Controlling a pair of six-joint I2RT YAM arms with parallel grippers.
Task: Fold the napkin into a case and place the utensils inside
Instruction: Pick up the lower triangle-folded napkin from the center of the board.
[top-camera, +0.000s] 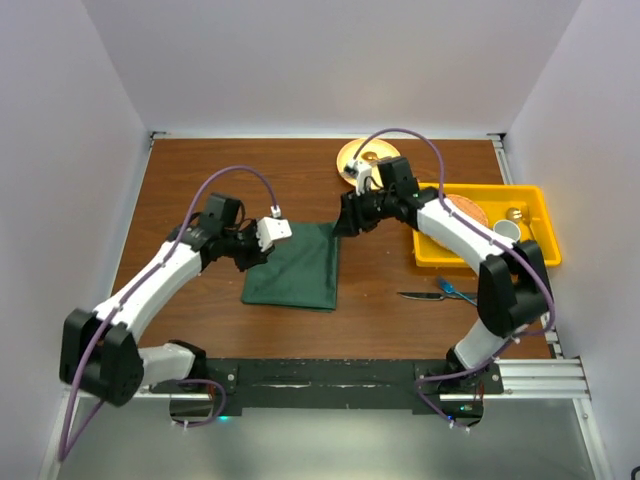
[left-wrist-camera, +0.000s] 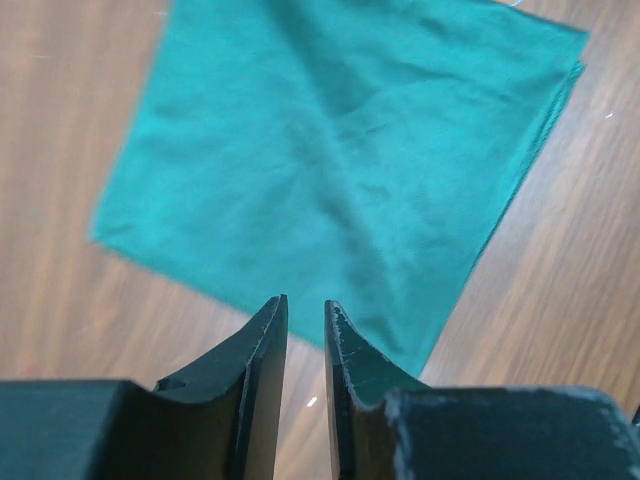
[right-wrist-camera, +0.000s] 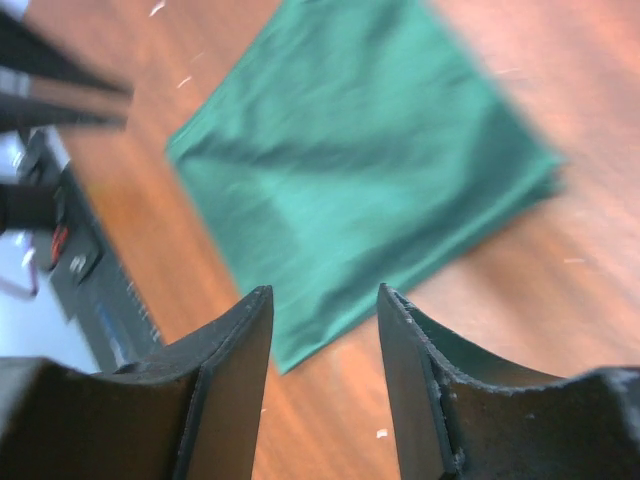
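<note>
The dark green napkin (top-camera: 292, 268) lies folded flat in a roughly square shape on the brown table (top-camera: 200, 180). My left gripper (top-camera: 250, 256) hovers at its left edge. In the left wrist view the napkin (left-wrist-camera: 340, 170) spreads out ahead of the left gripper (left-wrist-camera: 305, 305), which is open by a narrow gap with nothing in it. My right gripper (top-camera: 345, 222) hangs over the napkin's far right corner. It is open and empty (right-wrist-camera: 325, 292), with the napkin (right-wrist-camera: 350, 180) below it. The knife (top-camera: 425, 296) and the blue fork (top-camera: 458, 291) lie on the table right of the napkin.
A yellow bin (top-camera: 535, 215) holding a cup and other items stands at the right, under the right arm. A yellow plate (top-camera: 355, 155) sits at the back of the table. White walls close in on three sides.
</note>
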